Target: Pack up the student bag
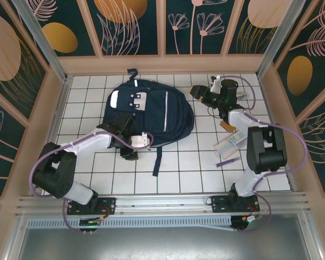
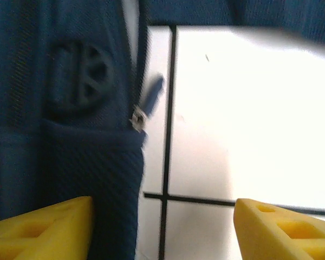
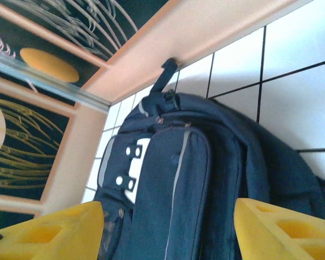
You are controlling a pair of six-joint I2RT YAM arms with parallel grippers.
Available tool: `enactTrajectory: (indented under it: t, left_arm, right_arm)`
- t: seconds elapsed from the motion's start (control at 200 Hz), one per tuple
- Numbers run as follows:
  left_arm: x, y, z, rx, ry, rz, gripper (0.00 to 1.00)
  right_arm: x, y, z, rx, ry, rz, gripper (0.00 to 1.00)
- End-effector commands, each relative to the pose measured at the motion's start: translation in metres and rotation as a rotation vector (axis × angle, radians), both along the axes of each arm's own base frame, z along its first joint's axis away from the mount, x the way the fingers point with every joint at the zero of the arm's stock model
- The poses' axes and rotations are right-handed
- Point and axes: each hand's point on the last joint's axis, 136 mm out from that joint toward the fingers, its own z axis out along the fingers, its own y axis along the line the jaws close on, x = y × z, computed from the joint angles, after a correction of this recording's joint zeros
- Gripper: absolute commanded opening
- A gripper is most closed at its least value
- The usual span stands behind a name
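Your left gripper [image 2: 162, 230] hangs spread and empty at the bag's [image 1: 151, 108] near-left edge, one finger over fabric, one over table [image 1: 179, 173], so closing here could pinch cloth instead of the small zip pull [image 2: 142, 114] ahead and drag the bag, which lies flat from the table's middle to its far edge. By the right edge a pale case [image 1: 231, 143], a purple pen [image 1: 225, 162] and an orange bit [image 1: 226, 125] lie beside your right arm [image 1: 265, 149], which could sweep them off; near the far-right corner your right gripper [image 3: 168, 233] is spread too, empty, facing the bag.
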Motion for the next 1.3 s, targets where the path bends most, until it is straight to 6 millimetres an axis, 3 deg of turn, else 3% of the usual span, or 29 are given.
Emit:
enactTrajectory:
  t: [0.0, 0.075, 0.18, 0.29, 0.43, 0.641, 0.831, 0.956, 1.071, 1.146, 1.296]
  left_arm:
    - [0.007, 0.014, -0.006, 0.089, -0.126, -0.067, 0.66]
    - [0.02, 0.013, -0.002, 0.071, -0.208, -0.028, 0.59]
    - [0.054, -0.002, 0.029, -0.045, -0.293, 0.15, 0.25]
    - [0.066, -0.022, 0.061, -0.167, -0.32, 0.164, 0.0]
    - [0.07, -0.036, 0.084, -0.262, -0.346, 0.149, 0.0]
    - [0.076, -0.058, 0.109, -0.414, -0.305, 0.192, 0.0]
    - [0.091, -0.07, 0.125, -0.513, -0.274, 0.275, 0.0]
    - [0.097, -0.075, 0.124, -0.525, -0.238, 0.304, 0.0]
    - [0.094, -0.082, 0.128, -0.571, -0.211, 0.284, 0.0]
    - [0.095, -0.084, 0.132, -0.598, -0.212, 0.294, 0.0]
    - [0.091, -0.091, 0.132, -0.633, -0.175, 0.269, 0.0]
  right_arm:
    - [-0.027, 0.001, -0.015, -0.101, -0.014, 0.028, 0.64]
    - [-0.045, 0.011, -0.018, -0.179, -0.054, 0.071, 0.63]
    - [-0.07, 0.039, -0.022, -0.339, -0.158, 0.196, 0.64]
    - [-0.107, 0.071, -0.012, -0.39, -0.417, 0.404, 0.65]
    - [-0.171, 0.097, 0.002, -0.374, -0.85, 0.692, 0.67]
    - [-0.205, 0.137, -0.039, -0.421, -0.872, 0.892, 0.65]
    - [-0.19, 0.156, -0.061, -0.412, -0.805, 0.791, 0.55]
    - [-0.165, 0.149, -0.076, -0.505, -0.811, 0.67, 0.51]
    - [-0.144, 0.141, -0.074, -0.548, -0.827, 0.525, 0.52]
    - [-0.136, 0.139, -0.076, -0.561, -0.822, 0.48, 0.52]
    - [-0.126, 0.137, -0.079, -0.549, -0.813, 0.405, 0.41]
